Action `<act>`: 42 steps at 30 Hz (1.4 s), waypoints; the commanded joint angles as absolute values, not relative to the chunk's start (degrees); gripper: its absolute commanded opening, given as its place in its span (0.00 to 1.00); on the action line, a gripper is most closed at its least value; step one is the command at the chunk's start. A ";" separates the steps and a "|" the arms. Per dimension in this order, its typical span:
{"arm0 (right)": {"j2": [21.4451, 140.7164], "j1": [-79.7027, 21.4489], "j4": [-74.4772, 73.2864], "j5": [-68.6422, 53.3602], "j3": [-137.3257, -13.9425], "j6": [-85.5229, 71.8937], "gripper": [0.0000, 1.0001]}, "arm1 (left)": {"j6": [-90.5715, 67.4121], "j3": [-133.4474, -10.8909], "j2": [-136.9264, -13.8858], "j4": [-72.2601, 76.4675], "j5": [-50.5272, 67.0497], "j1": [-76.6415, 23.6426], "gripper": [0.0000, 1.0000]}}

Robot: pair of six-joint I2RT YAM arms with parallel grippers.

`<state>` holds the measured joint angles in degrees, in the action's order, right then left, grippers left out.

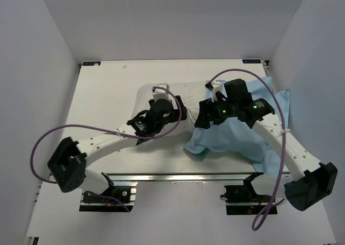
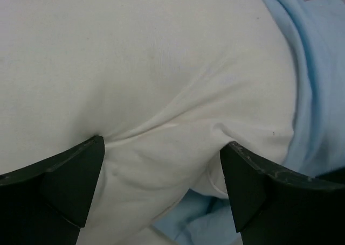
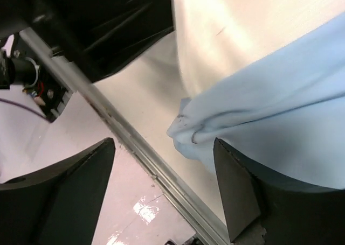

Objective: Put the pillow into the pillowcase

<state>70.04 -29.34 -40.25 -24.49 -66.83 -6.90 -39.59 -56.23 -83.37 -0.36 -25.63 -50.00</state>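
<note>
The white pillow [image 1: 144,97] lies in the middle of the table, its right end under the light blue pillowcase [image 1: 234,140]. A small teal patterned bit [image 1: 203,155] shows at the pillowcase's near left corner. My left gripper [image 1: 180,114] is open wide and pressed against the pillow [image 2: 161,56], whose fabric bulges between the fingers [image 2: 81,175]. My right gripper [image 1: 202,119] is open above the pillowcase's left edge. In the right wrist view the blue hem [image 3: 194,134] hangs by the right finger [image 3: 237,186], which does not grip it, and the pillow [image 3: 242,24] lies behind.
The white table [image 1: 102,94] has white walls at the back and on both sides. An aluminium rail [image 1: 188,176] runs along the near edge and also shows in the right wrist view [image 3: 151,164]. Purple cables [image 1: 38,148] loop off both arms.
</note>
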 commanded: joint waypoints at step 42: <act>68.22 -24.96 -29.62 -16.87 -54.85 -14.32 0.23 | -29.53 -89.60 -105.04 -32.10 13.87 -31.64 0.98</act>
